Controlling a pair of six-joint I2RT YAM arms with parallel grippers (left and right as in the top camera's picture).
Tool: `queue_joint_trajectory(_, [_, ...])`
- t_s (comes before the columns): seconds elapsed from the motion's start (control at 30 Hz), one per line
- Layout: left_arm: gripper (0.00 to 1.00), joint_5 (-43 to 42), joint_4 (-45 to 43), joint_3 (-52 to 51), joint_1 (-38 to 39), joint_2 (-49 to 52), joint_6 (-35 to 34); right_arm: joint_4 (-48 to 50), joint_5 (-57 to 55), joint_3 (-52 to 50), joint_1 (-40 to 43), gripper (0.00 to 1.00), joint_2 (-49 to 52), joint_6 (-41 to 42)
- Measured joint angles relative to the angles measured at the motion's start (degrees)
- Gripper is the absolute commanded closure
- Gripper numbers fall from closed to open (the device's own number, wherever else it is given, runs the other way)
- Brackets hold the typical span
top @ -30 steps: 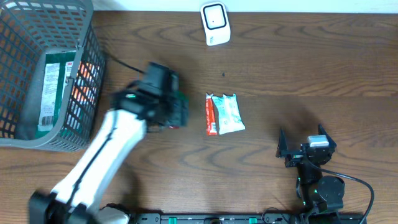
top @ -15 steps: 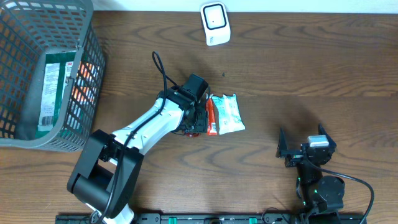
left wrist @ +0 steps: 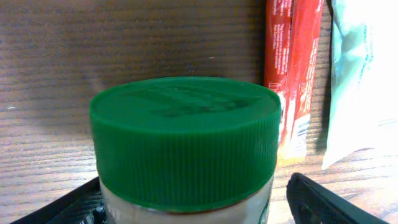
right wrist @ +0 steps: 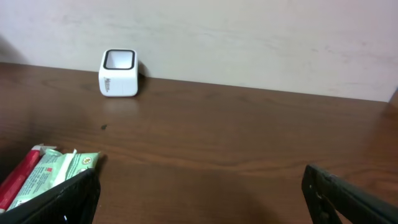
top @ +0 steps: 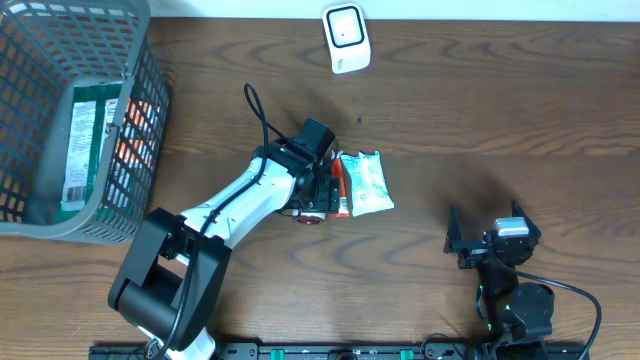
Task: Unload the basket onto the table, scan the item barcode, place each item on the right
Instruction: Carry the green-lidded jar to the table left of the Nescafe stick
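The left gripper (left wrist: 193, 204) has its jaws loosely apart around the green-lidded jar (left wrist: 185, 140), which sits on the wooden table (top: 480, 110) just beside a red packet (left wrist: 292, 68), while the right gripper (top: 487, 232) is spread wide and empty.

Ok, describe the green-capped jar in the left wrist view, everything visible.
The jar has a dark green, plastic-looking screw cap with fine vertical ribbing round its rim and faint raised marks on its flat top. Below the cap a strip of pale, cream body shows; the frame cuts off the rest. It sits between the black fingers of the left end effector, with a gap at one finger, so it doesn't look clamped. The wooden table and a red packet lie beyond it.
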State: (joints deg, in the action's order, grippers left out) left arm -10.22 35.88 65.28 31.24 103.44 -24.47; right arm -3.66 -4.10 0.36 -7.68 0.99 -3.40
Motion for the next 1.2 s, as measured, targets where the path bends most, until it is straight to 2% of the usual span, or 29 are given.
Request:
queue_joint_trajectory(0.03, [0.06, 0.0, 0.0, 0.0, 0.0, 0.0, 0.04, 0.0, 0.0, 0.0, 0.0, 0.01, 0.0, 0.0])
queue_joint_trajectory(0.7, [0.05, 2.93, -1.18, 0.04, 0.0, -1.66, 0.7, 0.0, 0.0, 0.0, 0.0, 0.01, 0.0, 0.0])
queue_joint_trajectory(0.87, [0.06, 2.89, -0.31, 0.04, 0.0, -1.66, 0.72, 0.0, -0.02, 0.0, 0.0, 0.01, 0.0, 0.0])
queue_joint_trajectory(1.0, [0.13, 2.91, 0.11, 0.07, 0.39, -1.66, 0.79, 0.0, 0.0, 0.0, 0.0, 0.01, 0.0, 0.0])
queue_joint_trajectory(1.2, [0.12, 2.89, 0.13, 0.07, 0.92, -2.03, 0.92, 0.0, 0.0, 0.0, 0.0, 0.01, 0.0, 0.0])
